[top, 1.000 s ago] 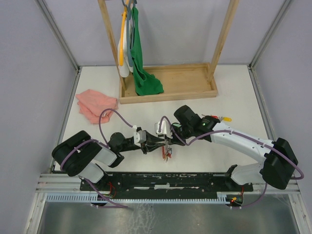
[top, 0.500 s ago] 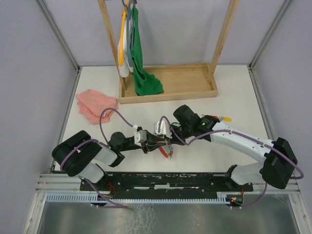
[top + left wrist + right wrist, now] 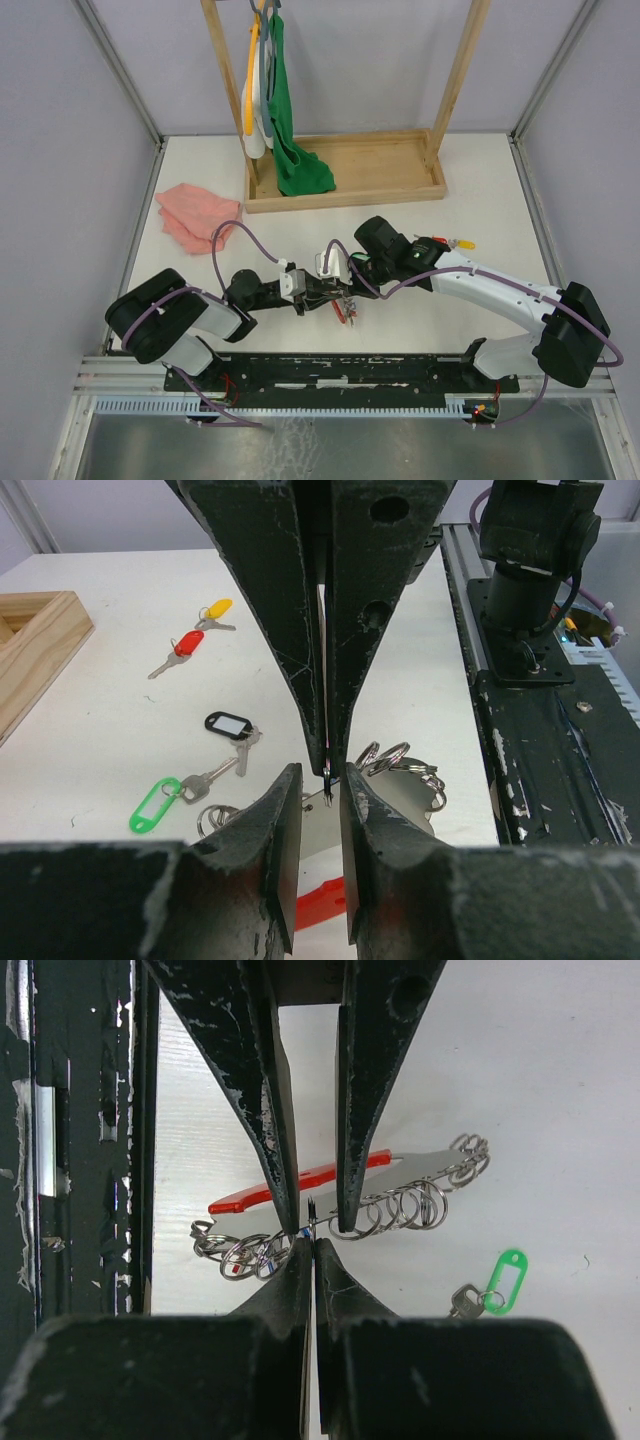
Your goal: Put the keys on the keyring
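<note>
The keyring [image 3: 346,312], part red [image 3: 290,1185] and part grey [image 3: 425,1163] with several split rings, lies under both grippers. My right gripper [image 3: 313,1243] is shut on a thin ring of it, seen edge-on. My left gripper [image 3: 322,775] faces it tip to tip, its jaws a little apart on either side of that ring without touching it. Loose keys lie on the table: green tag [image 3: 160,802], black tag [image 3: 230,725], red tag [image 3: 187,645], yellow tag [image 3: 218,608]. The red and yellow ones show beside the right arm [image 3: 460,243].
A wooden rack tray [image 3: 400,180] with a green cloth [image 3: 295,150] stands at the back. A pink cloth [image 3: 195,215] lies at the left. The black base rail [image 3: 340,370] runs along the near edge, close in front of the keyring.
The left wrist has turned and its cable has shifted. The keyring bunch has swung a little to the right under the grippers. The right arm has hardly moved.
</note>
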